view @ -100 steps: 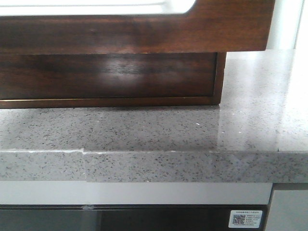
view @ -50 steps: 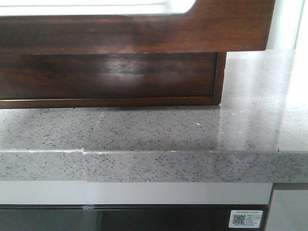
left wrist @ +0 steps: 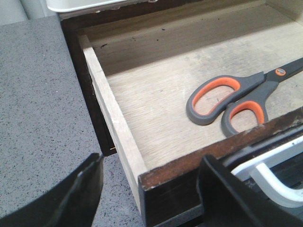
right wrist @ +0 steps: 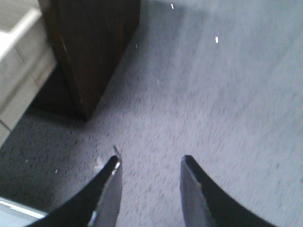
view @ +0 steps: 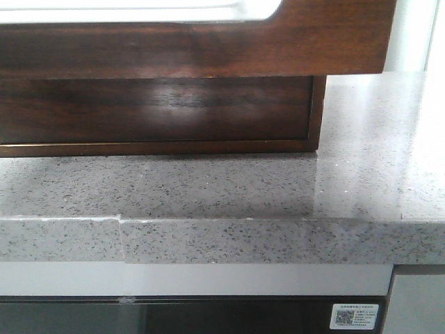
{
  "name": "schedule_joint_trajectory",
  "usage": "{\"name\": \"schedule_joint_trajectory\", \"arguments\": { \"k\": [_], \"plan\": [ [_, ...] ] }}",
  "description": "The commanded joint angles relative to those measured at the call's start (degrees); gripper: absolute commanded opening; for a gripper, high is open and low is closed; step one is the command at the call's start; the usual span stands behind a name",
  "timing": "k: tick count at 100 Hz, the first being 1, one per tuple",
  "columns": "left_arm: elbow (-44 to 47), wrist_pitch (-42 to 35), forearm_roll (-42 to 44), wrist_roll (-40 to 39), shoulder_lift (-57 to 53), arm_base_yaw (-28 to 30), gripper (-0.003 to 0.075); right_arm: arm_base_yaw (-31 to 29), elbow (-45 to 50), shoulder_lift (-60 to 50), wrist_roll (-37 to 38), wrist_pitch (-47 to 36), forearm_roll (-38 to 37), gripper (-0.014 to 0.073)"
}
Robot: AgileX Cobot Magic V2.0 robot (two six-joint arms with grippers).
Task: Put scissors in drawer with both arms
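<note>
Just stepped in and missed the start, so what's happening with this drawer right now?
The scissors, grey with orange-lined handles, already lie flat on the pale wooden floor of the open drawer. The left gripper is at the drawer's front edge, open, with one finger outside the corner and the other against the front by the white handle. The right gripper hangs open and empty over the grey countertop, beside the dark cabinet. What seems left is pushing the drawer shut.
</note>
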Motion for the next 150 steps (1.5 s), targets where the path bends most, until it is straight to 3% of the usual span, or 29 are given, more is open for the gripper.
{"name": "schedule_joint_trajectory", "arguments": {
  "k": [1, 24, 53, 58, 87, 105, 150],
  "plan": [
    [-1.68, -4.54, -1.23, -0.24, 0.93, -0.38, 0.0419, -0.76, 2.51, -2.7, 1.6, -5.52, 2.19, 0.0251],
    [-1.68, -4.54, -1.23, -0.24, 0.93, -0.38, 0.0395, -0.76, 5.26, -4.52, 1.6, -6.4, 3.73, 0.024],
    [-1.68, -4.54, -1.23, -0.24, 0.93, -0.38, 0.0029, -0.76, 5.26, -4.52, 1.49, -6.52, 3.75, -0.0067],
    [-1.68, -4.42, -1.23, -0.24, 0.93, -0.38, -0.0022, -0.76, 5.26, -4.52, 1.49, -6.52, 3.75, -0.0069],
    [-1.79, -0.23, 0.21, -0.75, -3.41, -0.28, -0.002, -0.76, 5.26, -4.52, 1.49, -5.97, 3.75, -0.0069],
    [-1.79, 0.34, 6.0, -7.53, -10.57, -0.28, -0.002, -0.76, 5.26, -4.52, 1.49, -5.97, 3.75, -0.0069],
    [2.39, -8.9, 4.71, -8.18, -12.28, -0.28, -0.002, -0.76, 5.26, -4.52, 1.49, -5.97, 3.75, -0.0069]
  ]
}}
